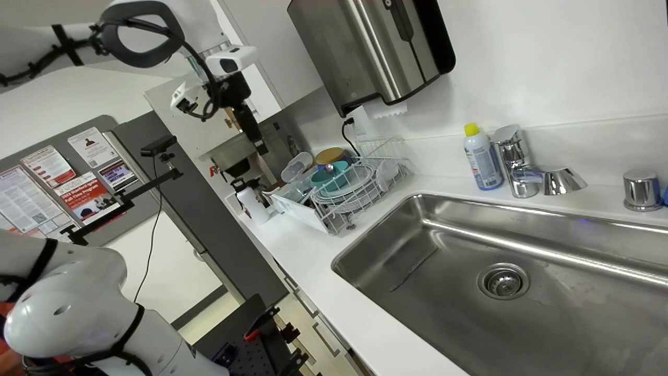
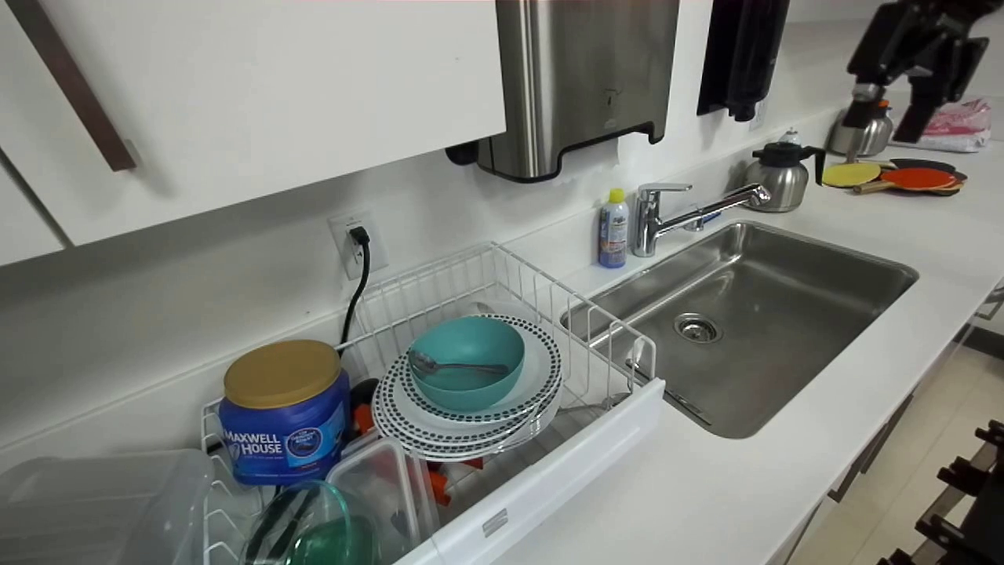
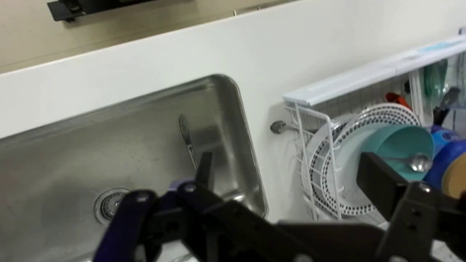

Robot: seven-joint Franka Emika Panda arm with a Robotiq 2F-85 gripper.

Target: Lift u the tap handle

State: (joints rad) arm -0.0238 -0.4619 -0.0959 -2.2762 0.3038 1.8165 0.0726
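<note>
The tap handle [image 1: 506,133] is a short chrome lever on top of the silver tap [image 1: 516,169]. The handle [image 2: 665,188] also shows in an exterior view, with the tap spout [image 2: 710,209] reaching over the sink. In the wrist view the handle cannot be made out; the gripper's dark parts cover the lower area. My gripper [image 3: 289,169] is open and empty, its two fingers wide apart. In both exterior views the gripper [image 1: 259,147] [image 2: 886,125] hangs high in the air, well apart from the tap.
A yellow-capped spray bottle [image 1: 482,159] stands right beside the tap. A steel towel dispenser [image 1: 370,47] hangs on the wall above. A dish rack [image 2: 549,502] with plates and a teal bowl [image 2: 467,365] stands beside the sink [image 1: 376,313]. A chrome fitting [image 1: 642,190] stands behind the sink.
</note>
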